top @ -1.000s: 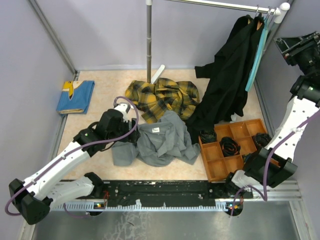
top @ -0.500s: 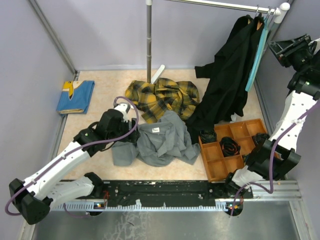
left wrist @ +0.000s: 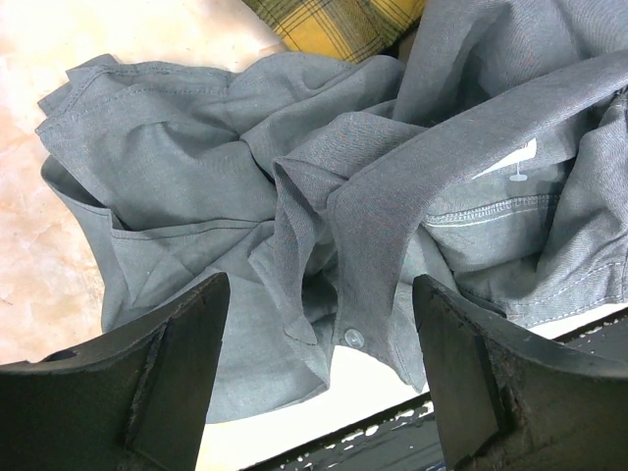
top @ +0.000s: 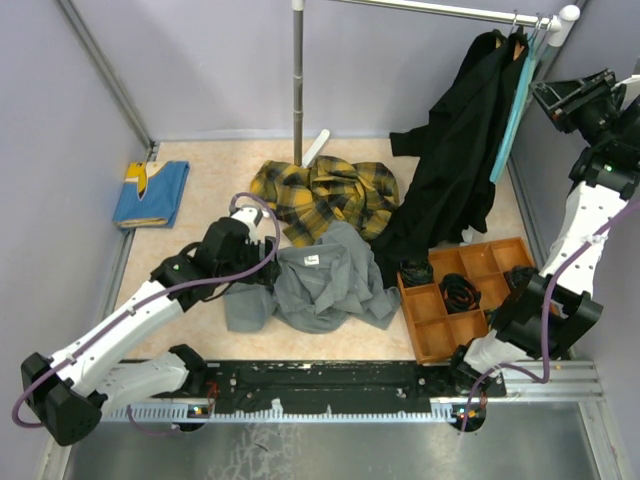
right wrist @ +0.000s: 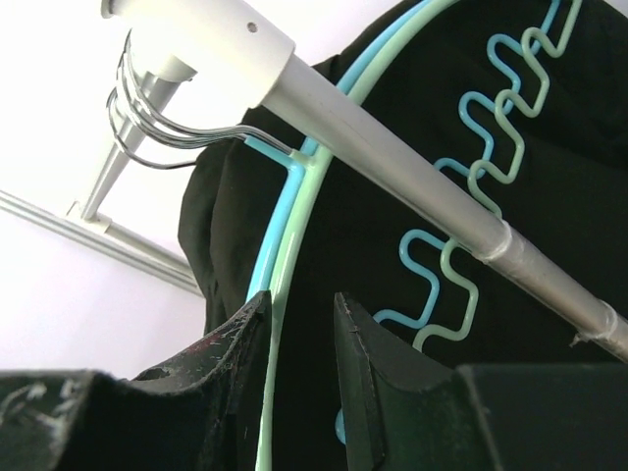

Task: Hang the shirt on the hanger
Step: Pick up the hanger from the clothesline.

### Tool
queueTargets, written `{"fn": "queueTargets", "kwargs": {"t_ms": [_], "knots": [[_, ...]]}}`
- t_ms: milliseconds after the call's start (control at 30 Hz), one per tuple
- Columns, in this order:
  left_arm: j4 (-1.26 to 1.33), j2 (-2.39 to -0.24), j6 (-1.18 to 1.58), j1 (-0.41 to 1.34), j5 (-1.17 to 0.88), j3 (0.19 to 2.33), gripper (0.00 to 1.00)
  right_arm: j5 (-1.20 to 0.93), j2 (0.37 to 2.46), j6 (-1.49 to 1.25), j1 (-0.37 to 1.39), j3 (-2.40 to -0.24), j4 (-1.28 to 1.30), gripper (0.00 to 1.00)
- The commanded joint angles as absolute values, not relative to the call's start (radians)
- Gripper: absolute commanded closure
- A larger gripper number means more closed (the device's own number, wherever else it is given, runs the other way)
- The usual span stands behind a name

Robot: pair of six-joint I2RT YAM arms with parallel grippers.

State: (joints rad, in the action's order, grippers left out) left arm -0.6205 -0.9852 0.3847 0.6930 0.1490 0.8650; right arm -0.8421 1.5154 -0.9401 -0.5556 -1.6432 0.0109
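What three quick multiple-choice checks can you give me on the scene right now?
1. The grey shirt lies: A on the table; B over the rail; C in the orange tray.
2. The plaid garment is: A red; B yellow and black; C blue.
3. The left gripper is: A open; B shut on the shirt; C out of view.
A: it is crumpled on the table. B: yellow with dark checks. A: its jaws stand wide over the fabric.

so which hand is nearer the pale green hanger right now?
Right. The right hand is up at the rail, with the hanger showing between its fingers. The left hand is far off, low over the grey shirt.
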Motion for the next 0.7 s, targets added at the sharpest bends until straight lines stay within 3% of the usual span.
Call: {"fn": "queueTargets", "kwargs": {"t_ms": [0, 667], "knots": [[-0.599, -0.990, 0.376, 0.689, 0.147, 0.861, 0.19, -0.877, 1.508, -0.964, -0.543, -1.639, -0.083, 0.67], [-0.599, -1.002, 0.373, 0.689, 0.141, 0.862, 0.19, -0.892, 1.527, -0.962, -0.525, -1.634, -0.084, 0.72]]}}
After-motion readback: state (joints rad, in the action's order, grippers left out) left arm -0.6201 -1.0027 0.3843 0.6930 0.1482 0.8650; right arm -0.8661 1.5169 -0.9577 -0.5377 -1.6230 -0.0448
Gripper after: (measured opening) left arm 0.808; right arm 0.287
